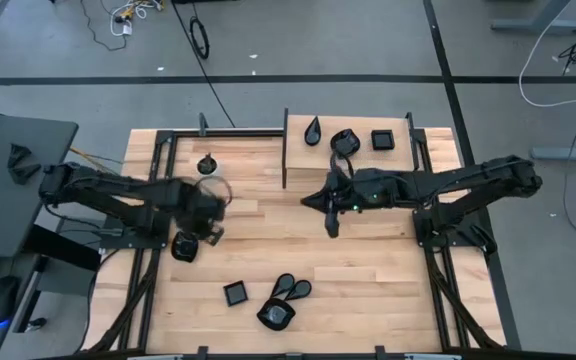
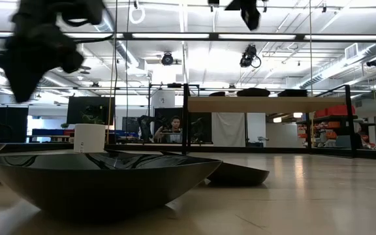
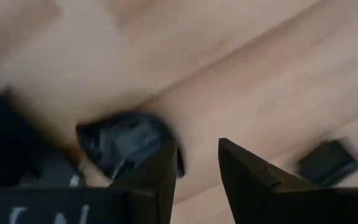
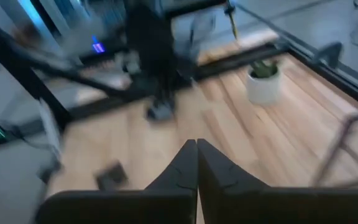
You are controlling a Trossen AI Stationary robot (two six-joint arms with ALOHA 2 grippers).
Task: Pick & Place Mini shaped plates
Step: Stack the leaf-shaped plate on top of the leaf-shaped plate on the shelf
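Several glossy black mini plates are spread about. Three sit on the raised shelf at the far edge: a teardrop (image 1: 313,130), a rounded one (image 1: 343,140) and a square one (image 1: 382,139). Near the near edge lie a square plate (image 1: 235,293), teardrops (image 1: 288,288) and a rounded plate (image 1: 276,316) (image 2: 103,176). My left gripper (image 1: 211,237) (image 3: 197,155) is open and hovers in the air beside another rounded plate (image 1: 184,247) (image 3: 123,143) lying flat on the table. My right gripper (image 1: 330,218) (image 4: 197,152) is shut and empty over the table's middle.
A small white pot with a green plant (image 1: 206,163) (image 4: 264,81) stands on the far left part of the table. A black metal frame (image 1: 286,150) borders the table and carries the shelf. Bare wood (image 1: 268,230) lies between the two grippers.
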